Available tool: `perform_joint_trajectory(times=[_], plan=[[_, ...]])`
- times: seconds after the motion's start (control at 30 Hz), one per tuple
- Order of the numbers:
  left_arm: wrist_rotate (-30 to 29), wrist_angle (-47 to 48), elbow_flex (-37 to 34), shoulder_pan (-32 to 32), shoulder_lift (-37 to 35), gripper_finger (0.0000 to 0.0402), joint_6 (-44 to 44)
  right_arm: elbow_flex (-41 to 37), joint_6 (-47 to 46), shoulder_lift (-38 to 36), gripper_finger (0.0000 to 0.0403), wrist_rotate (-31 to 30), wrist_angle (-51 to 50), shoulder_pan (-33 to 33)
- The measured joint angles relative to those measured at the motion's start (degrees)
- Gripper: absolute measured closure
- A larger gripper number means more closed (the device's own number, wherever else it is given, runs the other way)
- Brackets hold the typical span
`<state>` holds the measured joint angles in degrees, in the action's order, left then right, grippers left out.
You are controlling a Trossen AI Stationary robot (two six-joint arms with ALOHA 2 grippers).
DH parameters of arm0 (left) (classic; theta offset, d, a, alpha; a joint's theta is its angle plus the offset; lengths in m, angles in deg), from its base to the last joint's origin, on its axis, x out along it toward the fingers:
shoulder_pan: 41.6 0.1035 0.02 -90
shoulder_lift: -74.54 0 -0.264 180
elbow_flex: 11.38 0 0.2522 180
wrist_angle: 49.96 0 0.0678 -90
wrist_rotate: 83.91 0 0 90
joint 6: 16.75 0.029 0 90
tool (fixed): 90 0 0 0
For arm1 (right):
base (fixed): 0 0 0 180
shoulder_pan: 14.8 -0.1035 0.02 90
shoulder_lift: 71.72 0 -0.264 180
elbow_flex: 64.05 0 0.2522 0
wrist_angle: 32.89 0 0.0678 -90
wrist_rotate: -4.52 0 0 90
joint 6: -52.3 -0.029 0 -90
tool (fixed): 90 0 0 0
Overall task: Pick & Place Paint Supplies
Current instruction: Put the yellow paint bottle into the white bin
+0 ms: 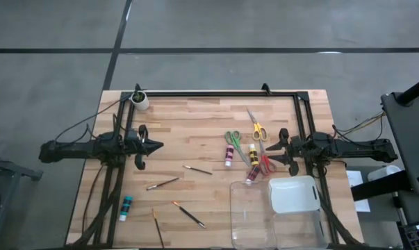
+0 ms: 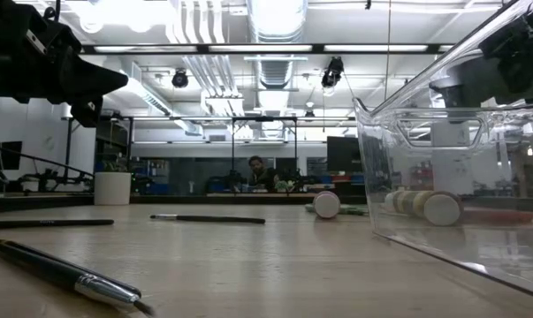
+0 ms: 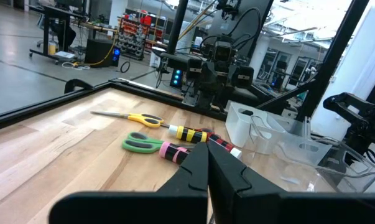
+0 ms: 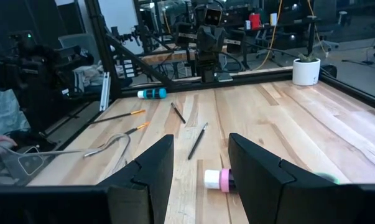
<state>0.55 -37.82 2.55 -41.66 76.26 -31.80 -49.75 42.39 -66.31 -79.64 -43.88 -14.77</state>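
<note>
Left gripper (image 1: 155,146) hovers over the left part of the wooden worktop (image 1: 195,118), its fingers (image 3: 199,171) pressed together and holding nothing. Beyond it, at the far left corner, stands a small white cup (image 1: 140,101).

Near the left edge, towards the near side, lies a teal paint bottle (image 1: 126,206). To its right four thin brushes are scattered apart from one another: one near the near edge (image 1: 158,228), one pointing towards the centre (image 1: 162,184), one just right of these (image 1: 189,214), and one farther in at mid-worktop (image 1: 197,170).

Right of centre the remaining supplies are clustered. Green-handled scissors (image 1: 233,138) lie beside a pink paint bottle (image 1: 229,155). Yellow-handled scissors (image 1: 257,129) lie on the far side of the group. A yellow paint bottle (image 1: 253,154) sits next to red-handled scissors (image 1: 266,163), and a red paint bottle (image 1: 251,175) lies just near of these, close to the tray's far edge.

Right gripper (image 1: 279,147) hovers just right of this cluster, its fingers (image 4: 151,168) parted about halfway with nothing between them; in the right wrist view the pink bottle lies on the worktop ahead of the gap, not gripped.

A clear plastic compartment tray (image 1: 247,215) occupies the near right corner, with a white insert (image 1: 294,194) at its right.
</note>
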Motion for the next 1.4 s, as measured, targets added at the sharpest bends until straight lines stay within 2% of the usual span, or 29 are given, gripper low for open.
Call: perform_joint_trajectory(times=[1.4], plan=[[0.0,0.0,0.01,0.01,0.0,0.0401,0.0,0.0,-0.39,0.07,0.0251,-1.16,0.14,0.0]])
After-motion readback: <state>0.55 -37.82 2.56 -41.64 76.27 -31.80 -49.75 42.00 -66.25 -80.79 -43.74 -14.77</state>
